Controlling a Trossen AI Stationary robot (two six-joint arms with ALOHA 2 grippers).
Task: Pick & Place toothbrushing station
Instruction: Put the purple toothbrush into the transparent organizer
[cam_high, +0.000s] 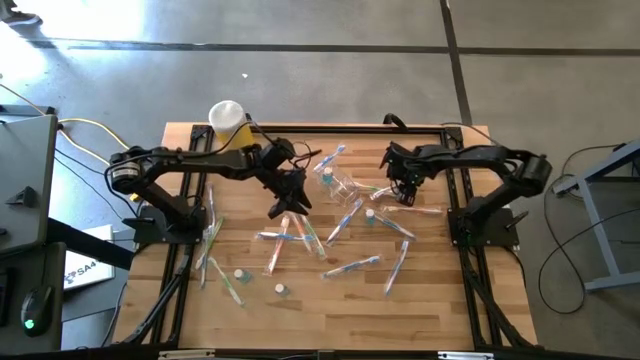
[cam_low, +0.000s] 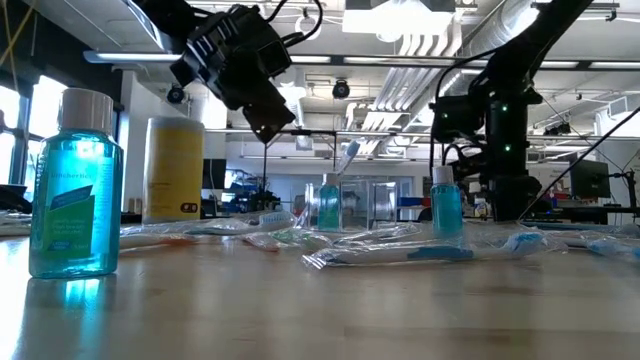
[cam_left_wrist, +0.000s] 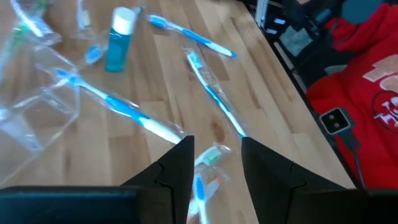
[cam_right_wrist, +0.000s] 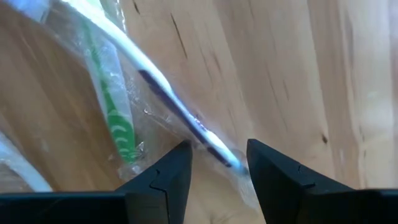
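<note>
Several wrapped pastel toothbrushes (cam_high: 340, 222) lie scattered flat on the wooden table. The clear holder cup (cam_high: 345, 187) lies near the middle; in the left wrist view (cam_left_wrist: 37, 106) a blue toothbrush (cam_left_wrist: 118, 106) lies beside it. My left gripper (cam_high: 290, 205) is open and raised above the table, over a wrapped toothbrush (cam_left_wrist: 208, 158). My right gripper (cam_high: 405, 195) is open and low at the table. Its fingers stand on either side of a wrapped white and dark toothbrush (cam_right_wrist: 180, 112), beside a green one (cam_right_wrist: 118, 121). I cannot tell whether they touch it.
A yellow cylinder with a white cap (cam_high: 228, 118) stands at the far left. Small blue bottles (cam_high: 240, 273) stand among the brushes; one (cam_low: 75, 190) is close to the low camera. Black frame rails (cam_high: 465, 210) run along the table's sides. Red cloth (cam_left_wrist: 367, 93) lies beyond the table edge.
</note>
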